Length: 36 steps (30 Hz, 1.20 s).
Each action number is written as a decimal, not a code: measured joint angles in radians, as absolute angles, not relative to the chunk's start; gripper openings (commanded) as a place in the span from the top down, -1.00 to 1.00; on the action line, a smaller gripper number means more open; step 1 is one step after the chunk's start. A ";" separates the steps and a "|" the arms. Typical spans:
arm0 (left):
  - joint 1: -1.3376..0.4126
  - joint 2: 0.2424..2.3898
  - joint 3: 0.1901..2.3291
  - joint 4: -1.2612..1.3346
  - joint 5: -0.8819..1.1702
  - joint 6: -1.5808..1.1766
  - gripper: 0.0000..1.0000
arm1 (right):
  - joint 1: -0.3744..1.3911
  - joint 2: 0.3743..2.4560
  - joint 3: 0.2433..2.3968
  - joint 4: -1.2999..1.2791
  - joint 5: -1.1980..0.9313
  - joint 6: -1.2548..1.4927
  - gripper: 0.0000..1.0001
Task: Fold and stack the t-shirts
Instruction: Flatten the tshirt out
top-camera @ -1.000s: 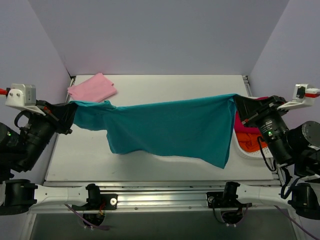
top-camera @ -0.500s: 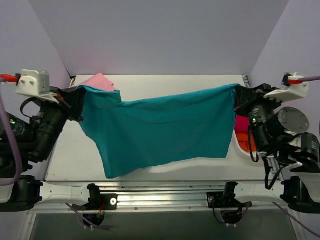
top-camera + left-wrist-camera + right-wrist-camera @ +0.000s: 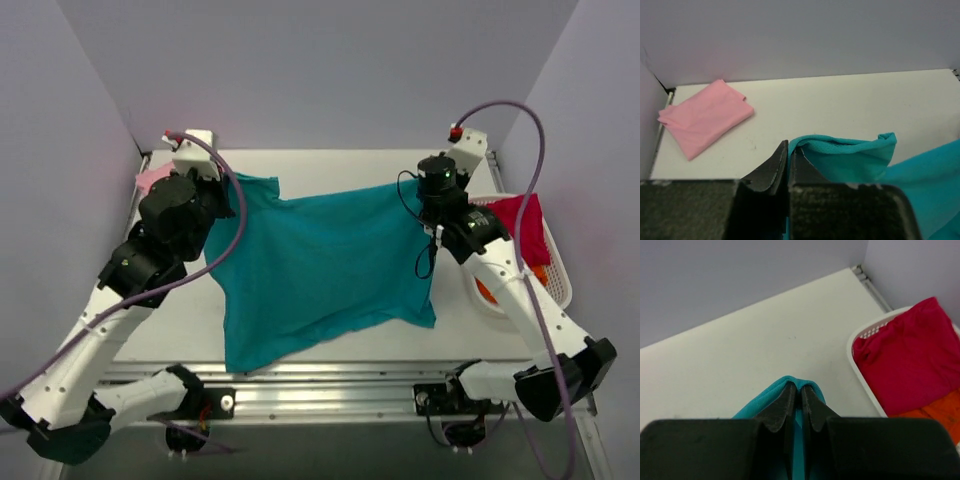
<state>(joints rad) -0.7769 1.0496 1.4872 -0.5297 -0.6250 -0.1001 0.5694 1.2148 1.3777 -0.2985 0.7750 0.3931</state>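
Note:
A teal t-shirt (image 3: 320, 265) hangs stretched between both arms over the middle of the table, its lower edge drooping toward the near side. My left gripper (image 3: 789, 148) is shut on the shirt's upper left corner (image 3: 840, 155), and my right gripper (image 3: 799, 389) is shut on its upper right corner (image 3: 770, 400). A folded light pink t-shirt (image 3: 702, 116) lies flat at the far left corner; in the top view only its edge (image 3: 148, 180) shows behind the left arm. A magenta t-shirt (image 3: 910, 352) lies over an orange one (image 3: 935, 412) in the basket.
A white basket (image 3: 560, 290) stands at the table's right edge, just right of the right arm. Purple walls enclose the table on the left, far and right sides. A metal rail (image 3: 330, 385) runs along the near edge.
Both arms have swung forward and inward over the table, carrying the teal shirt's top edge toward the far side. The shirt now hangs lower and nearer the table, and the left arm covers most of the pink shirt.

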 measured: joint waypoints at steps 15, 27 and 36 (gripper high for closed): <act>-0.348 1.383 1.444 -0.421 -0.129 -0.220 0.95 | 0.301 1.531 1.390 -0.064 0.370 0.363 1.00; -0.564 0.793 1.596 -0.379 0.027 -0.127 0.95 | 0.472 0.637 1.330 0.296 0.138 0.131 1.00; -0.568 0.706 1.560 -0.375 0.205 -0.127 0.95 | 0.459 0.625 1.365 0.204 -0.125 0.112 1.00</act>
<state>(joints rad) -0.5678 0.7055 1.5600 -0.3748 0.2054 -0.1268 0.4587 0.6250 1.3655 0.2039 -0.1253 0.1123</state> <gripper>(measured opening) 0.050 0.021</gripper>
